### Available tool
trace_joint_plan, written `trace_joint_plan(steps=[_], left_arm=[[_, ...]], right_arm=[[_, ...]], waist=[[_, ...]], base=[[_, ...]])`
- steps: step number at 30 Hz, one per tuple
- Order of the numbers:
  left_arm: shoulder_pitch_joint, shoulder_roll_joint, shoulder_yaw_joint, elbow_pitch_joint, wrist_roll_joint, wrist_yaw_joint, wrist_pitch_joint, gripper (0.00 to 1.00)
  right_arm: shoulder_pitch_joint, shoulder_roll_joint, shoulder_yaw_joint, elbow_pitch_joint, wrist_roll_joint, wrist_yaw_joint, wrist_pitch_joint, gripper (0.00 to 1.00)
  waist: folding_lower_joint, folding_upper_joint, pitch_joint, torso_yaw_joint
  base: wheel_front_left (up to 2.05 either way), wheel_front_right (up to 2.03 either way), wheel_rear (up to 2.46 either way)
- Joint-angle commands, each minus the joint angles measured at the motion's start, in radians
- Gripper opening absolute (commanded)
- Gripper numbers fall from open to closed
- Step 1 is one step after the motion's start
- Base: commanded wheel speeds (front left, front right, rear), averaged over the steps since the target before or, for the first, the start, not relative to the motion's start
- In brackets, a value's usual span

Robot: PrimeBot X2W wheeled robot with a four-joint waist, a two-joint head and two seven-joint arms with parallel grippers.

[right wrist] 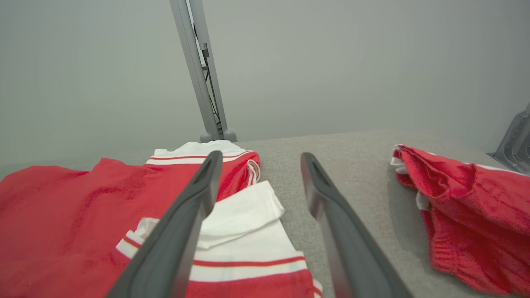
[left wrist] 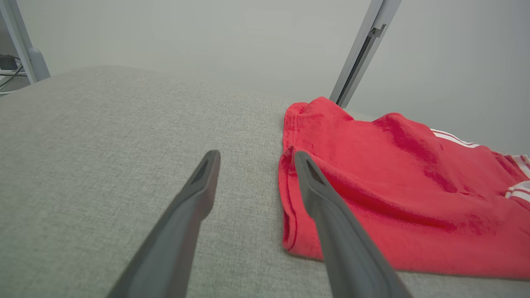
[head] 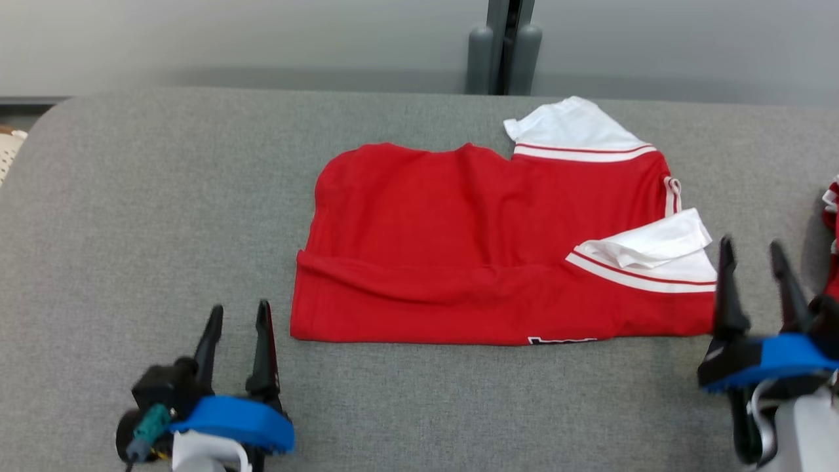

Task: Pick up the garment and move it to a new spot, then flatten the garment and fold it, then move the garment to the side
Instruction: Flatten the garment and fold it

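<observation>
Standing open and empty beside the folded shirt: left gripper at eight o'clock, right gripper at three.

Grey fabric tabletop, plain pale grey wall behind, grey metal post at its far edge, even light.

**Head view:** set high, facing forward and down, it takes in the grey padded surface with the folded red garment at frame centre.

**Left wrist view:** set low and close, it looks along the left gripper, with the garment's hem end at the right of the frame.

**Right wrist view:** equally low, it looks along the right gripper, with the white sleeves at lower centre.

All three views share the garment. The head and right wrist views also share the grey post and a second red cloth at the frame's right.
</observation>
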Motion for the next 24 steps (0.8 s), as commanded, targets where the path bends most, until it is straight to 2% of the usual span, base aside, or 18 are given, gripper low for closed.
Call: trace_joint_plan(steps=[1,8,13,18,24], left_arm=[[0.030,-0.001,-0.008,-0.003,-0.004,0.008,-0.003,1.00],[0.156,0.000,-0.035,-0.004,-0.001,0.032,-0.003,1.00],[0.205,0.000,-0.046,-0.001,0.010,0.039,-0.003,1.00],[0.208,0.000,-0.055,0.004,0.011,0.038,-0.003,1.00],[0.137,-0.001,-0.073,0.017,-0.004,0.032,-0.003,1.00]], right_arm=[[0.049,0.008,0.011,-0.009,-0.018,0.000,-0.003,1.00],[0.202,0.028,-0.002,0.006,0.004,0.000,-0.003,1.00],[0.268,0.028,0.043,0.031,0.008,0.000,-0.003,1.00],[0.279,0.029,0.056,0.037,0.013,0.000,-0.003,1.00],[0.237,0.029,0.065,0.030,0.004,0.000,-0.003,1.00]], waist=[[-0.0001,0.0000,-0.026,-0.010],[-0.0001,0.0000,-0.100,-0.014],[-0.0001,0.0000,-0.126,-0.011],[-0.0001,0.0000,-0.132,-0.011],[-0.0001,0.0000,-0.092,-0.013]], base=[[0.00,0.00,0.00],[0.00,0.00,0.00],[0.00,0.00,0.00],[0.00,0.00,0.00],[0.00,0.00,0.00]])
